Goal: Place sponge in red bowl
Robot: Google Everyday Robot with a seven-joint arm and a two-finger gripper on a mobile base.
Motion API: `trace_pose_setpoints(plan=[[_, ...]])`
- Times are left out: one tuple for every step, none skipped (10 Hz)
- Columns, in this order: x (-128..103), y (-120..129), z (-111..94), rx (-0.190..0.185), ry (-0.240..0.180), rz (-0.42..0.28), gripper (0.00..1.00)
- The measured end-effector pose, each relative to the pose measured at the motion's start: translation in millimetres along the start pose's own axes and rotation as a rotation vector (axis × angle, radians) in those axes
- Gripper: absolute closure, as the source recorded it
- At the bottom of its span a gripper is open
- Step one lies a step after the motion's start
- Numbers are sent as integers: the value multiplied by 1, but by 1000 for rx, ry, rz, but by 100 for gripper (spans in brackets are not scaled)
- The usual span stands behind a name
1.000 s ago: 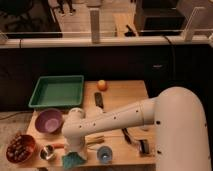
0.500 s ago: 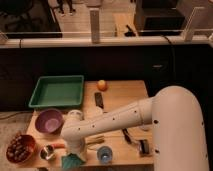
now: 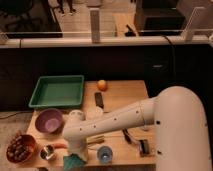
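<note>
The teal-green sponge (image 3: 73, 162) lies at the table's front edge, left of the small blue cup (image 3: 104, 155). My gripper (image 3: 76, 153) points down right over the sponge, at or touching its top, and the white arm hides much of it. The red bowl (image 3: 20, 149) sits at the front left corner, well left of the gripper, with dark round items inside it.
A small metal cup (image 3: 48, 152) and an orange stick-like item (image 3: 60, 145) lie between the gripper and the red bowl. A purple bowl (image 3: 49, 120), a green tray (image 3: 57, 91), an orange fruit (image 3: 101, 85) and dark items (image 3: 99, 100) (image 3: 143, 146) are also on the table.
The arm stays over the sponge at the front edge with only a slight shift. The sponge and bowls have not moved.
</note>
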Motion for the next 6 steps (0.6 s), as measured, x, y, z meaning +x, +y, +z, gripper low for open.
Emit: trace_pose_setpoints(plan=[[3, 10, -13, 16, 8, 13, 68], [8, 19, -30, 33, 21, 24, 68], [10, 22, -47, 46, 36, 28, 68], [13, 24, -61, 53, 55, 30, 68], [14, 21, -73, 63, 69, 27, 68], [17, 19, -81, 70, 78, 23, 68]])
